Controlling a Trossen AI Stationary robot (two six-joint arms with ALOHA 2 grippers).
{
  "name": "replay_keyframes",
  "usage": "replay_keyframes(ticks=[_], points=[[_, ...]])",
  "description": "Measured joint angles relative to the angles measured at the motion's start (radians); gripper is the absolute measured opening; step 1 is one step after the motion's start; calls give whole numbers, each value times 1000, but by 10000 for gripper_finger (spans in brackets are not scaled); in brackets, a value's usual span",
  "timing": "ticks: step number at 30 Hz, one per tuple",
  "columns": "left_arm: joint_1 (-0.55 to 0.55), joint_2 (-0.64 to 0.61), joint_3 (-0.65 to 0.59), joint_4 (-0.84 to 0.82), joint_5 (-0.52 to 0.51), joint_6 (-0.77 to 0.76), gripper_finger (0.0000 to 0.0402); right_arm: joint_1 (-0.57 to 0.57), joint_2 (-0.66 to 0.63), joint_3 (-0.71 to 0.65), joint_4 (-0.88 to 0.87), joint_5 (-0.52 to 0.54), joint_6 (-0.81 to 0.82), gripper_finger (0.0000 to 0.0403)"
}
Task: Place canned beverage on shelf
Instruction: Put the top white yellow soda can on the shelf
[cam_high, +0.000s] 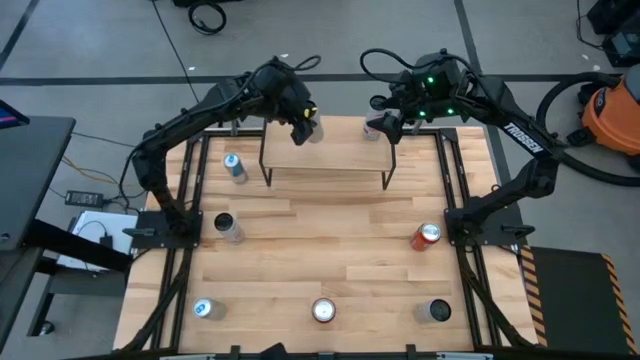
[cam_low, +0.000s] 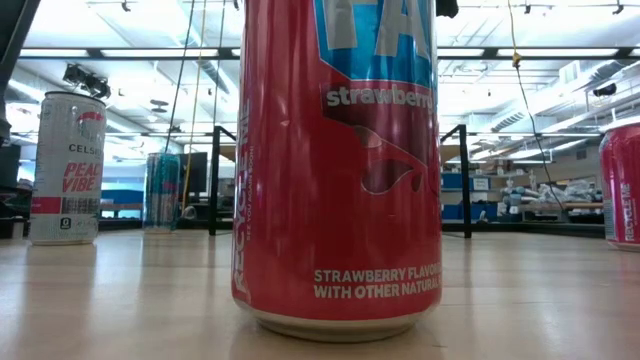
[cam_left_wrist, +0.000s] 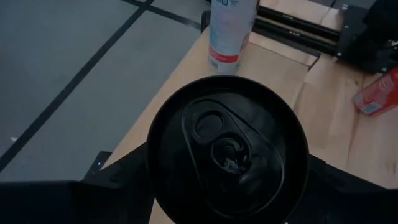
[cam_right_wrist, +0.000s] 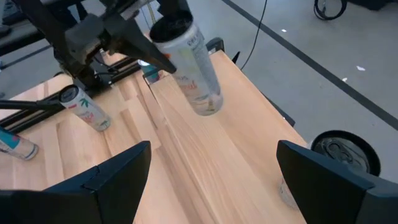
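Left fingers (cam_right_wrist: 134, 43) pinching slim white can (cam_right_wrist: 189, 68) above wooden shelf (cam_high: 325, 150); right fingers (cam_right_wrist: 211, 171) spread.

red strawberry can (cam_low: 340, 170) upright on wooden table (cam_low: 120, 300)

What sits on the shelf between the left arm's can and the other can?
Nothing. In the high view the shelf is bare between the held can and the other can; the right wrist view agrees.
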Motion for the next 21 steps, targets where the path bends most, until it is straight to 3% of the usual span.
replay_keyframes(ticks=[21], points=[[32, 40, -28, -86, 26, 18, 266, 0, 6, 0, -3, -1, 0, 358]])
